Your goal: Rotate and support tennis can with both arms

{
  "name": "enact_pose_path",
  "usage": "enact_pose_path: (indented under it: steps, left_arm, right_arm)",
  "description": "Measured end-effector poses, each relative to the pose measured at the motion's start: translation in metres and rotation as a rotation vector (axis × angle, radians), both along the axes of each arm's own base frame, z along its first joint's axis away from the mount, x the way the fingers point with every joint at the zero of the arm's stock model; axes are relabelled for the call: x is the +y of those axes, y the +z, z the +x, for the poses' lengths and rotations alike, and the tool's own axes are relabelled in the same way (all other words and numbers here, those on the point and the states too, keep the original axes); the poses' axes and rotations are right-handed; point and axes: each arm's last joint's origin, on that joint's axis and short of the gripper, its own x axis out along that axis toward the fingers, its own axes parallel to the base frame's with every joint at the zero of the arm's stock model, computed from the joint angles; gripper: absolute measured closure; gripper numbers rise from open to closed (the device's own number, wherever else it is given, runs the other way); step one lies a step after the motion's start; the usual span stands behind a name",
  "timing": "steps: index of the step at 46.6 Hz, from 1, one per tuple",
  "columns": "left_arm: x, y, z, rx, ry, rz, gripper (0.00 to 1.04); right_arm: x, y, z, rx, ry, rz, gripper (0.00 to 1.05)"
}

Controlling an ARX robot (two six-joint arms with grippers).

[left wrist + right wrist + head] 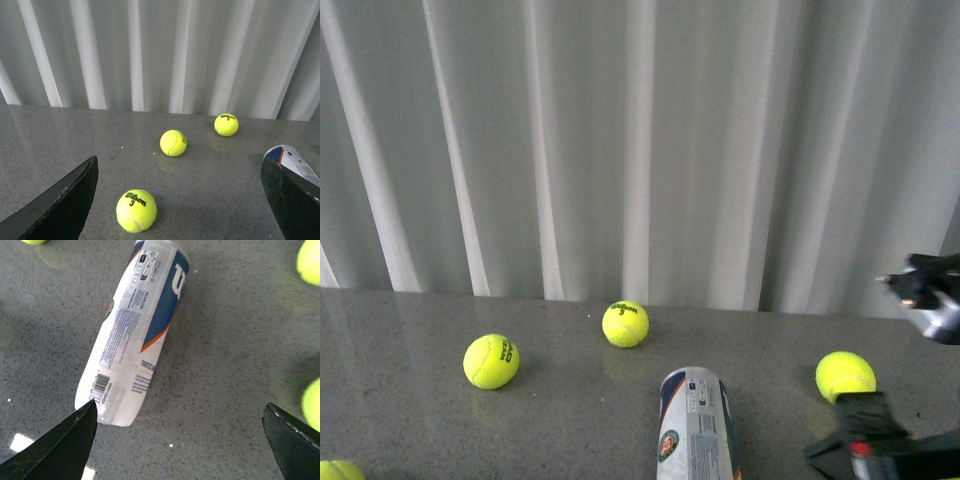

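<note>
As the bench (400,420) carries all: grey speckled top; nothing is lifted yet.
Right fingers (180,405): spread wide, empty, poised over the can's barcode end, seemingly lined up to grasp.
Left fingers (179,159): parted, empty, over the balls, the can not between them; likely waiting to support.
Can (696,425): on its side at the bench's near edge, right of middle; white, navy and orange label.
Balls (491,361): yellow, scattered, none touching the can.
</note>
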Motion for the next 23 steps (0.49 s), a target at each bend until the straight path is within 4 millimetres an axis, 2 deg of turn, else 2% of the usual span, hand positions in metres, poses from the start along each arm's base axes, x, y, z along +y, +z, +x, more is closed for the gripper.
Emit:
enact_pose_path:
  steps: [8, 23]
  left_arm:
    - [0.0, 0.0, 0.0, 0.0, 0.0, 0.0, 0.07]
    - [0.0, 0.0, 0.0, 0.0, 0.0, 0.0, 0.07]
  right_arm:
    - [0.034, -0.025, 0.038, 0.115, 0.003, 0.022, 0.07]
    - [0.065, -0.039, 0.077, 0.206, -0.024, 0.107, 0.07]
